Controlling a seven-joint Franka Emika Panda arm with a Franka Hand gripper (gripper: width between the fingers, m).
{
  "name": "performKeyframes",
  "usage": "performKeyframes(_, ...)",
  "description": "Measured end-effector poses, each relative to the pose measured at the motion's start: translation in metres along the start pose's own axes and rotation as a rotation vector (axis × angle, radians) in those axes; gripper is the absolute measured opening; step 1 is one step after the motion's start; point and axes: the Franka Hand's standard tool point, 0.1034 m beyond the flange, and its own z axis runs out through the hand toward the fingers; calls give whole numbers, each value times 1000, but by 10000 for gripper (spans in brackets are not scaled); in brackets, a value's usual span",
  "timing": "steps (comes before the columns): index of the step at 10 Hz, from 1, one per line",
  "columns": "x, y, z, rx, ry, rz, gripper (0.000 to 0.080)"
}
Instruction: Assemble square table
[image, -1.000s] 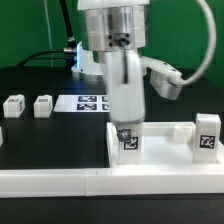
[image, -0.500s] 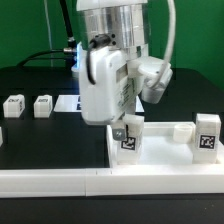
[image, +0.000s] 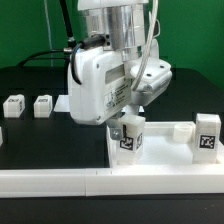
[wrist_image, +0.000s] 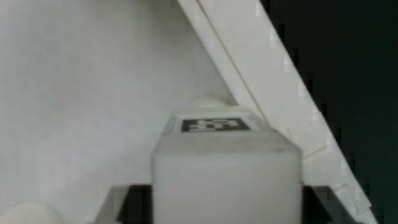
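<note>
The square table's slab (image: 165, 152) lies at the front right, and in the wrist view its flat face (wrist_image: 89, 100) and raised rim (wrist_image: 249, 70) show. My gripper (image: 122, 128) is shut on a white tagged leg block (image: 129, 137) standing upright at the slab's near-left corner. The wrist view shows that leg (wrist_image: 222, 160) between my dark fingers (wrist_image: 128, 205). Another leg (image: 207, 135) stands on the slab's right corner. Two loose legs (image: 13, 106) (image: 42, 105) lie at the exterior view's left.
The long white L-shaped border wall (image: 60, 181) runs along the front edge. The marker board (image: 64, 101) lies behind the arm, mostly hidden. A green wall stands at the back.
My wrist has turned about the leg, and the hand's body has swung toward the exterior view's left. The held leg stays at the same corner.
</note>
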Motion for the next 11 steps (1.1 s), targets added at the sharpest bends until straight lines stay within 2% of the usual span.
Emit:
performKeyframes(1,0,0,0,-1,1,-42,294)
performKeyframes(2,-3,5,0,-30,7,-144,470)
performKeyframes(3,-9,5,-1,-25,5,-245,588)
performKeyframes(4,-14,5,-3,-29,26,-428,588)
performKeyframes(5,-18,9,-3,-33,40,-508,637)
performKeyframes(8,-15,7,-2,-38,40,-733,646)
performKeyframes(9,-13,7,-2,-55,48,-900,649)
performKeyframes(11,-11,1,-4,-58,63,-1189,649)
